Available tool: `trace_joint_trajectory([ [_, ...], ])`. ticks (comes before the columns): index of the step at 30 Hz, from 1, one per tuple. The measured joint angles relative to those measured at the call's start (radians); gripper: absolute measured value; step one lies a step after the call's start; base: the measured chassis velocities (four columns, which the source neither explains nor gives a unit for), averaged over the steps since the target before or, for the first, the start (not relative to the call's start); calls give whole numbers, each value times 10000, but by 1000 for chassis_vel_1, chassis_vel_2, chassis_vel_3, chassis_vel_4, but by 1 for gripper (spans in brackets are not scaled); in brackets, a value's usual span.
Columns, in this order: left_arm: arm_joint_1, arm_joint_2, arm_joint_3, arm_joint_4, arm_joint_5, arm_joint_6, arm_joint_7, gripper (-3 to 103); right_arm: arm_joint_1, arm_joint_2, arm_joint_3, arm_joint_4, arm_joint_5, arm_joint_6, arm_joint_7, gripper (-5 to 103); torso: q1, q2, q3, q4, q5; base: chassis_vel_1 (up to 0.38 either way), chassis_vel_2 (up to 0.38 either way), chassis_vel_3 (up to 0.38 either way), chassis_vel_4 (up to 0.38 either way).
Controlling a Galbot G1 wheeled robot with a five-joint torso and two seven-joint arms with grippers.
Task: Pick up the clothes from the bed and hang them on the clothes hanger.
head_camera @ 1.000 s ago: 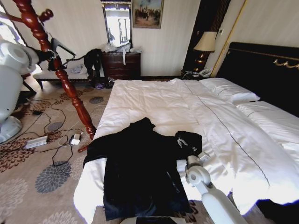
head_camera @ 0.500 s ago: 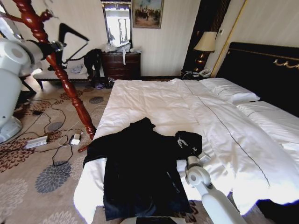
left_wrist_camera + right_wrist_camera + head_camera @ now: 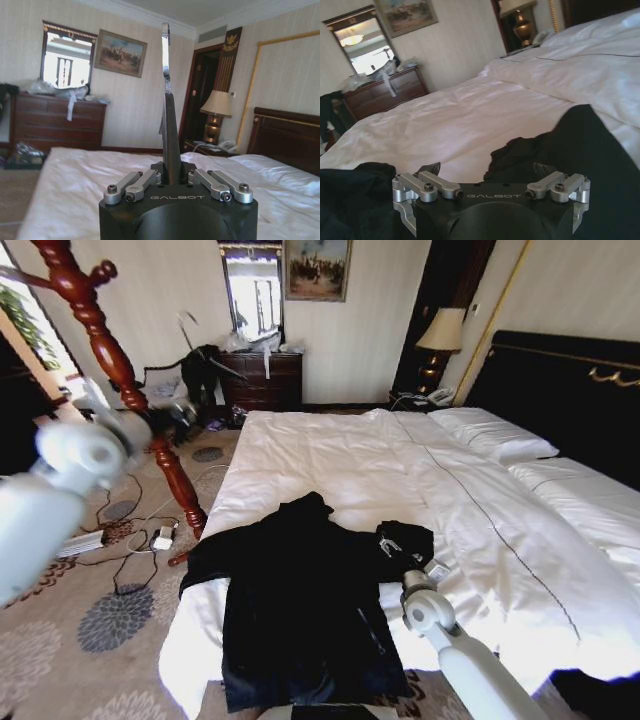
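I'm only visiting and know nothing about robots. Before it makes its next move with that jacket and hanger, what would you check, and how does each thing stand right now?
1. Hanger gripped: ok. The left gripper has its jaws shut on the clothes hanger.
2. Jacket gripped: not ok. The right gripper sits at a sleeve of the clothes, jaws open.
3. Jacket laid out: ok. It lies spread on the bed.
4. Hanger clear of the coat stand: cannot tell; they look close in the head view.
5. Floor cables clear of the base: cannot tell.
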Motion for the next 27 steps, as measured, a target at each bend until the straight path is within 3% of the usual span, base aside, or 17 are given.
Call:
trace_joint_trajectory([
  [1, 481, -122, -264, -221, -15, -77, -64, 18, 149, -38, -183, -116, -157, 26, -87, 100, 0, 0, 0, 5, 0, 0, 0, 0, 0],
  [2, 1595, -502, -938, -670, -92, -171, -371, 18, 588, -172, -796, -420, -663, 38, -213, 100, -1, 0, 0, 29, -3, 0, 0, 0, 0],
  [3, 2184, -817, -1344, -863, -21, -238, -546, 18, 923, -264, -1280, -597, -999, 28, -230, 100, -1, 1, 0, 32, -10, 0, 0, 0, 0],
  [5, 2514, -1041, -1568, -953, 76, -265, -676, 18, 1199, -346, -1702, -702, -1229, 3, -231, 100, -1, 1, -1, 28, -9, 0, 0, 0, 0],
  [9, 3625, -2006, -2276, -1016, 841, -269, -1050, 18, 2615, -297, -3958, -1110, -2076, -170, 53, 100, 0, 1, 0, 13, -8, 0, 0, 0, 0],
  [11, 3762, -2111, -2371, -992, 982, -265, -1072, 18, 2864, -206, -4338, -1195, -2196, -253, 182, 100, 1, 0, 1, 13, -5, 0, 0, 0, 0],
  [14, 4100, -2383, -2730, -923, 1306, -234, -1111, 18, 4087, 363, -5855, -1512, -2300, -948, 1047, 100, 0, 0, 1, 23, -11, 0, 0, 0, 0],
  [15, 4100, -2383, -2730, -923, 1306, -234, -1111, 18, 4087, 363, -5855, -1512, -2300, -948, 1047, 100, 0, 0, 1, 23, -11, 0, 0, 0, 0],
  [19, 4360, -2567, -3259, -1020, 1314, -81, -1159, 18, 5463, 1711, -7113, -2180, -1958, -1509, 1873, 100, 3, 0, 2, 22, -9, 0, 0, 0, 0],
  [21, 4409, -2573, -3345, -1063, 1313, -24, -1178, 18, 5609, 1929, -7271, -2303, -1960, -1639, 2021, 100, 3, 0, 2, 23, -9, 0, 0, 0, 0],
  [25, 4794, -2517, -3674, -1333, 1360, 270, -1401, 18, 5872, 2504, -7755, -2567, -1797, -3152, 3392, 100, 1, 1, 1, 18, -10, 0, 0, 0, 0],
  [27, 4901, -2487, -3700, -1394, 1426, 313, -1438, 18, 5848, 2612, -7775, -2597, -1704, -3534, 3729, 100, 1, 0, 1, 16, -10, 0, 0, 0, 0],
])
